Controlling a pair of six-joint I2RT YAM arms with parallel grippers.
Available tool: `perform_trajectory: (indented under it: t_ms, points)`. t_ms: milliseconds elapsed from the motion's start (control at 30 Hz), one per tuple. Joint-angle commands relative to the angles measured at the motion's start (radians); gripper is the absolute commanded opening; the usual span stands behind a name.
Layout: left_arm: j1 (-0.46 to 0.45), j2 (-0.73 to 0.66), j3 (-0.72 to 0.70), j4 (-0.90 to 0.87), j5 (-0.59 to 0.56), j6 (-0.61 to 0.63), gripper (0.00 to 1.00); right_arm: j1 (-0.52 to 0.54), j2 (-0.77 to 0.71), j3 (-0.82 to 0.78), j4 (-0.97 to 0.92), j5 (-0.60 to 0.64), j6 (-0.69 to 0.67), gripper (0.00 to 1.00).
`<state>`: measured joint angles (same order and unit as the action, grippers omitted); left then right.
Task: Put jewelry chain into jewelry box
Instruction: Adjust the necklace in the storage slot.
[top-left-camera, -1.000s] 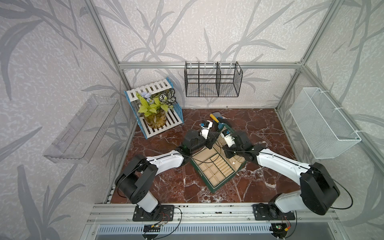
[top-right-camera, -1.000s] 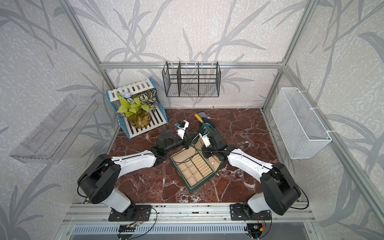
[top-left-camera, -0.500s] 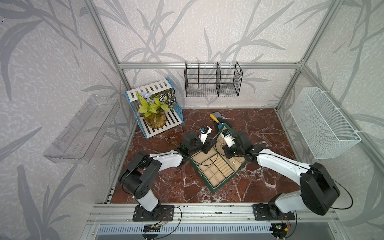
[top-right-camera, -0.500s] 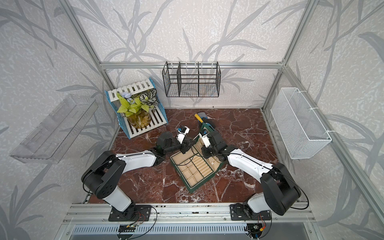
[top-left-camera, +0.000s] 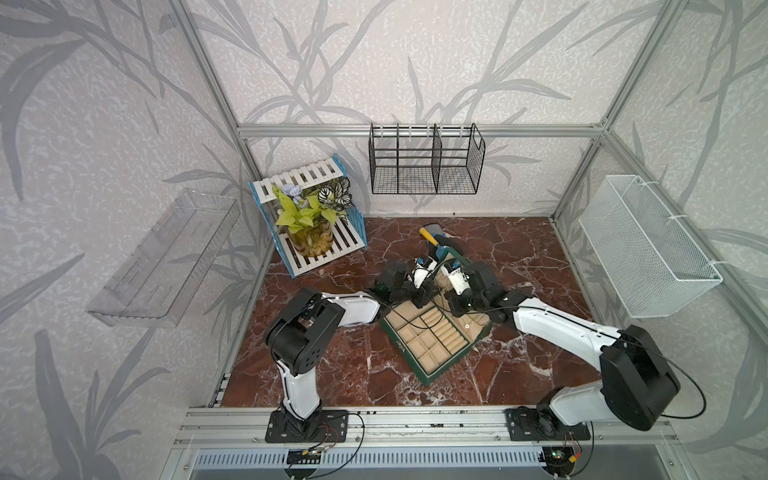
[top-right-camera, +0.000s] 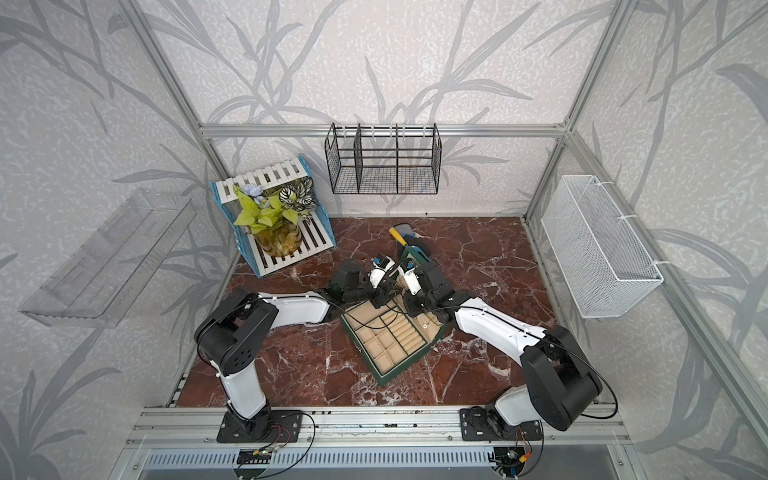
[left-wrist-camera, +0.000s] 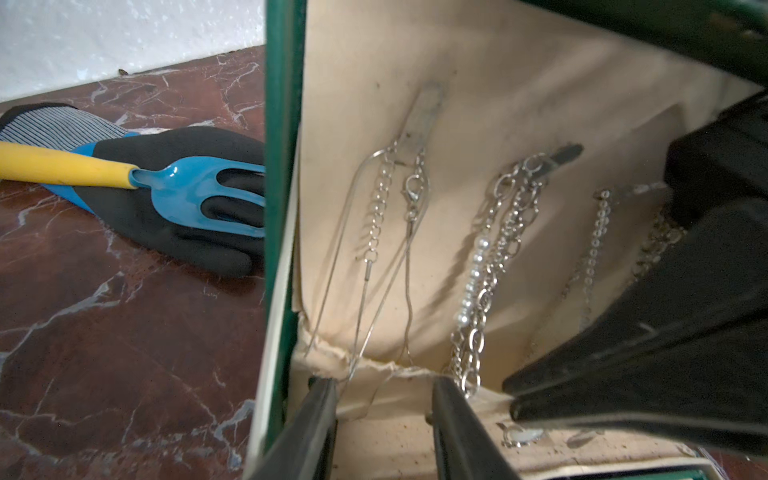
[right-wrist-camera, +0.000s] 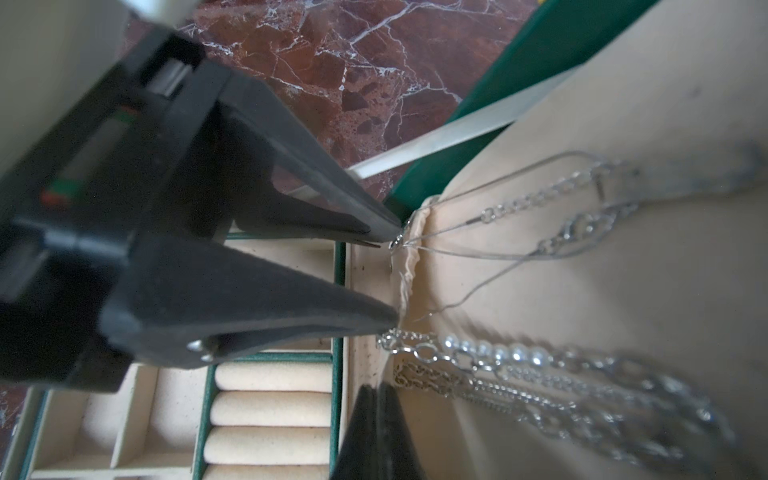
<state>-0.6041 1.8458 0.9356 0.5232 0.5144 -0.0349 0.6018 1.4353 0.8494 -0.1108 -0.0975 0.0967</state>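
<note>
The dark green jewelry box (top-left-camera: 428, 376) (top-right-camera: 384, 376) lies open on the marble floor with its lid (left-wrist-camera: 478, 83) raised. Silver chains hang from hooks on the lid's cream lining: a thin jewelry chain (left-wrist-camera: 409, 232) (right-wrist-camera: 490, 249) and a pearl-and-link chain (left-wrist-camera: 478, 257) (right-wrist-camera: 494, 353). My left gripper (left-wrist-camera: 384, 386) (right-wrist-camera: 397, 278) (top-left-camera: 422, 297) is open, its tips at the lid's pocket hem, with the thin chain's lower loops trailing between them, ungripped. My right gripper (right-wrist-camera: 376, 395) (top-left-camera: 455, 305) is shut on the pocket hem, beside the pearl chain's lower end.
A black-and-blue glove (left-wrist-camera: 178, 216) and a blue hand fork with a yellow handle (left-wrist-camera: 195, 195) lie just behind the lid. A potted plant on a white slatted rack (top-left-camera: 311, 232) stands at the back left. Wire baskets (top-left-camera: 424, 160) hang on the walls.
My left gripper's jaws have opened at the lid's pocket edge and the wrist has shifted slightly nearer. The right gripper has stayed shut in place.
</note>
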Motion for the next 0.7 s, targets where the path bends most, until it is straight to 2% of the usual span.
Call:
perform_trajectory:
  t_ms: [0,167,300,400,500,667]
  points:
    - [-0.002,0.033,0.036,-0.025,-0.033,0.015,0.41,0.003,-0.029,-0.007,0.066,-0.04,0.026,0.0]
    - [-0.003,0.047,0.03,-0.022,-0.04,0.009,0.4,0.003,-0.026,-0.006,0.07,-0.041,0.026,0.0]
    - [-0.006,0.048,0.018,0.005,-0.032,0.003,0.31,0.003,-0.02,-0.006,0.075,-0.044,0.027,0.0]
    - [-0.006,0.05,0.022,0.007,-0.036,0.003,0.2,0.003,-0.016,-0.005,0.078,-0.046,0.03,0.0]
    - [-0.007,0.048,0.022,0.01,-0.04,0.002,0.17,0.003,-0.018,-0.006,0.078,-0.044,0.03,0.0]
    - [-0.007,0.02,0.003,0.022,-0.05,-0.004,0.03,0.002,-0.021,-0.006,0.076,-0.041,0.03,0.0]
